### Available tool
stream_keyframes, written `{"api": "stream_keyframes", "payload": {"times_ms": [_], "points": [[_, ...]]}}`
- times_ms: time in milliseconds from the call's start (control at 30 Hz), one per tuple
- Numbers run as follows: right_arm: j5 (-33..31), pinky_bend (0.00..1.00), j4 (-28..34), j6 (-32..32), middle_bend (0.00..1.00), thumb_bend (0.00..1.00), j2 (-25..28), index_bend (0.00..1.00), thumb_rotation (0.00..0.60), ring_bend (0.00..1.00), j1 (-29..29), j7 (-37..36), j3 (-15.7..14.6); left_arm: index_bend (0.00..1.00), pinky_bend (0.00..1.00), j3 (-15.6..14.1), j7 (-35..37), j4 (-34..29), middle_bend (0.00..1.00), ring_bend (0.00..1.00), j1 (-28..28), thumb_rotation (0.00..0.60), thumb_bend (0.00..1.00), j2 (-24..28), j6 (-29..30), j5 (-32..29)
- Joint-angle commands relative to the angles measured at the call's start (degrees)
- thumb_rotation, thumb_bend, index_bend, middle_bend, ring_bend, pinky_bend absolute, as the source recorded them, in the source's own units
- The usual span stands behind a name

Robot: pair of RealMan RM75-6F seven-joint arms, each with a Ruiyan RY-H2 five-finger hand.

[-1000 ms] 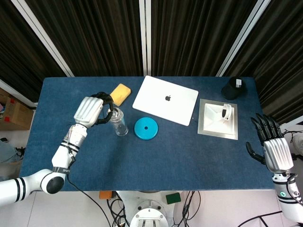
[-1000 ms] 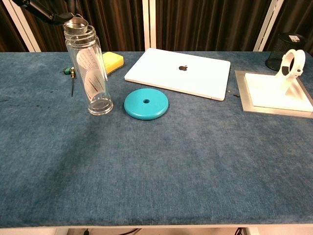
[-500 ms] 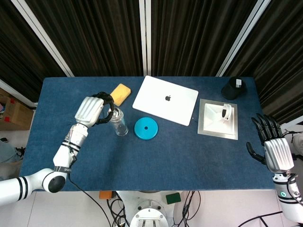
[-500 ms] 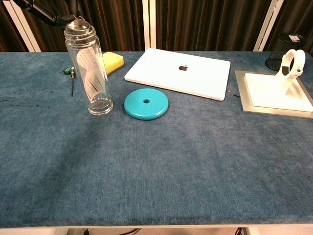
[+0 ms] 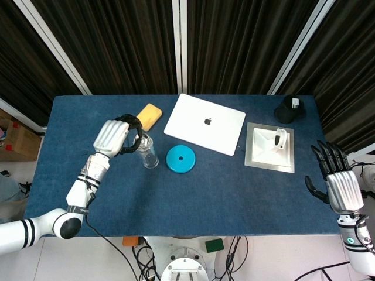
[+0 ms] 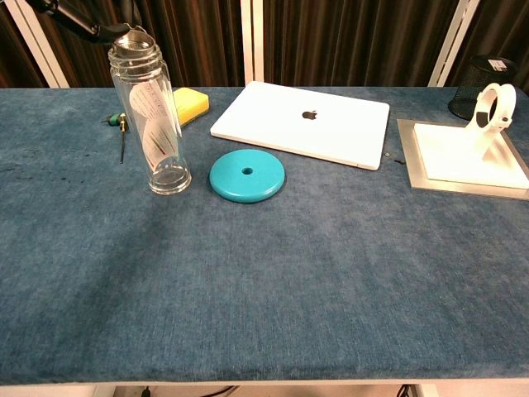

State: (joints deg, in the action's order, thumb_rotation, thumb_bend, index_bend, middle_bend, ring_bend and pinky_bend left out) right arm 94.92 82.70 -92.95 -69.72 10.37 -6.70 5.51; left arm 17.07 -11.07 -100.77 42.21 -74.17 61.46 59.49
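Note:
A clear glass bottle (image 5: 147,153) (image 6: 157,124) with a paper roll inside stands on the blue table (image 5: 234,193), left of centre. My left hand (image 5: 115,137) is at the bottle's top, its dark fingertips pinching a small metal strainer at the open mouth. In the chest view only those fingertips show, at the top left corner. A teal disc (image 5: 180,158) (image 6: 246,175) with a centre hole lies just right of the bottle. My right hand (image 5: 338,182) hangs beyond the table's right edge, fingers spread, holding nothing.
A shut white laptop (image 5: 204,123) lies behind the disc, a yellow sponge (image 5: 149,116) behind the bottle. A small screwdriver (image 6: 121,136) lies left of the bottle. At the right stand a white ring holder (image 6: 489,112) on a metal plate (image 5: 269,161) and a black mesh cup (image 5: 288,109).
The left hand has moved slightly right at the bottle's mouth; the chest view looks nearly the same. The bottle stays standing in place. The right hand is unchanged.

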Motion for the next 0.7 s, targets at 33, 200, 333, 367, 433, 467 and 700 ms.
{"api": "stream_keyframes", "payload": {"times_ms": [33, 200, 333, 367, 433, 467, 700], "points": [[-0.01, 0.01, 0.0, -0.01, 0.0, 0.38, 0.03, 0.0, 0.6, 0.0, -0.03, -0.03, -0.01, 0.65, 0.37, 0.29, 0.89, -0.08, 0.38, 0.25, 0.01, 0.6, 0.43, 0.0, -0.23, -0.24], [-0.07, 0.01, -0.15, 0.11, 0.0, 0.38, -0.03, 0.0, 0.6, 0.0, -0.02, -0.17, -0.05, 0.65, 0.37, 0.02, 1.11, 0.02, 0.38, 0.25, 0.09, 0.6, 0.43, 0.01, -0.56, -0.41], [-0.02, 0.01, -0.29, 0.18, 0.0, 0.38, -0.1, 0.0, 0.6, 0.0, 0.0, -0.24, -0.12, 0.65, 0.37, -0.07, 1.51, 0.16, 0.38, 0.25, 0.13, 0.6, 0.43, -0.13, -0.73, -0.58], [-0.03, 0.01, -0.31, 0.17, 0.0, 0.38, -0.11, 0.0, 0.6, 0.0, -0.01, -0.28, -0.1, 0.65, 0.37, -0.08, 1.6, 0.21, 0.38, 0.25, 0.16, 0.6, 0.43, -0.16, -0.81, -0.62], [-0.04, 0.01, -0.31, 0.12, 0.0, 0.38, -0.08, 0.0, 0.6, 0.0, -0.05, -0.27, -0.11, 0.65, 0.37, -0.16, 1.59, 0.32, 0.38, 0.25, 0.2, 0.6, 0.43, -0.17, -0.86, -0.62], [-0.06, 0.01, -0.32, 0.12, 0.0, 0.38, -0.07, 0.0, 0.6, 0.0, -0.07, -0.23, -0.12, 0.65, 0.37, -0.21, 1.62, 0.35, 0.38, 0.25, 0.22, 0.6, 0.43, -0.19, -0.9, -0.64], [-0.11, 0.01, -0.24, 0.29, 0.0, 0.38, -0.05, 0.0, 0.6, 0.0, -0.07, -0.14, -0.17, 0.65, 0.37, -0.42, 1.83, 0.53, 0.38, 0.25, 0.26, 0.6, 0.43, -0.24, -1.04, -0.71]]}}
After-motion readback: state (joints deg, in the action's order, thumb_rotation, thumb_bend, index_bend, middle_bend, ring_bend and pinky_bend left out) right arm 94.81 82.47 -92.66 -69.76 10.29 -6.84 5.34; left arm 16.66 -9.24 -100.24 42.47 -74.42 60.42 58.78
